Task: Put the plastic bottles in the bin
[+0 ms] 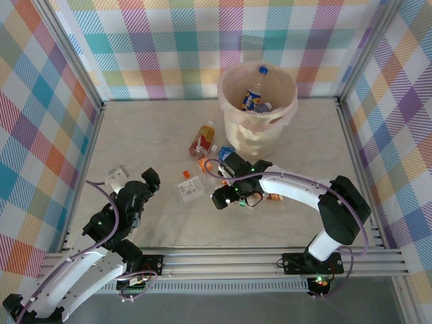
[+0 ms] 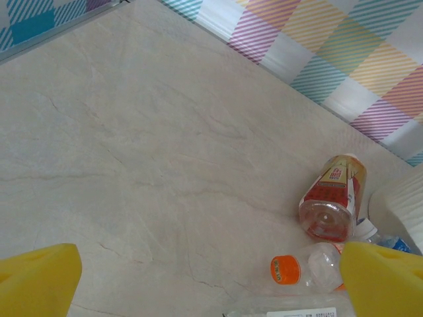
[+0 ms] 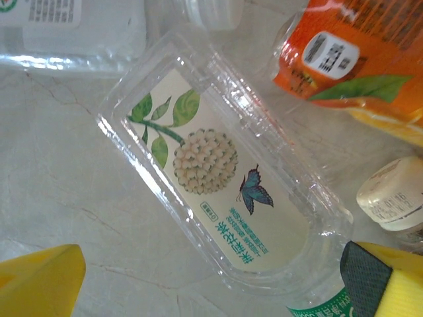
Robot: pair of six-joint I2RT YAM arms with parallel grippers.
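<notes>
**Overhead view.** The bin [image 1: 260, 138] stands at upper centre of the frame, near the back wall, with its liner folded over the rim. Bottles lie inside it, among them a blue-capped bottle [image 1: 255, 91] leaning cap upward. On the table [image 1: 148, 135], below and left of the bin, a red-labelled bottle [image 1: 201, 140] lies on its side. More plastic bottles are clustered at frame centre, partly hidden under the right arm. The right gripper [image 1: 219, 199] sits at centre, and a flattened clear bottle [image 1: 190, 189] lies just left of it. The left gripper [image 1: 150, 178] is at lower left, well apart from the cluster.

**Left wrist view.** The left gripper [image 2: 211, 264] has its yellow fingers [image 2: 39, 281] spread wide at the two lower corners, with bare table between them. The red-labelled bottle [image 2: 332, 198] lies at right, base toward the camera, just beside the bin [image 2: 403, 205]. An orange-capped clear bottle [image 2: 314, 264] lies below it, partly behind the finger at lower right.

**Right wrist view.** The right gripper [image 3: 211, 271] is spread wide and holds nothing.
- The flattened clear bottle [image 3: 218, 178], with a flower-and-butterfly label, lies diagonally across centre.
- An orange-labelled bottle [image 3: 357, 59] is at upper right.
- A cream cap [image 3: 393, 195] is at the right edge.
- A green-labelled bottle [image 3: 324, 307] is at the bottom edge.
- Another clear bottle [image 3: 73, 33] is at upper left.
</notes>
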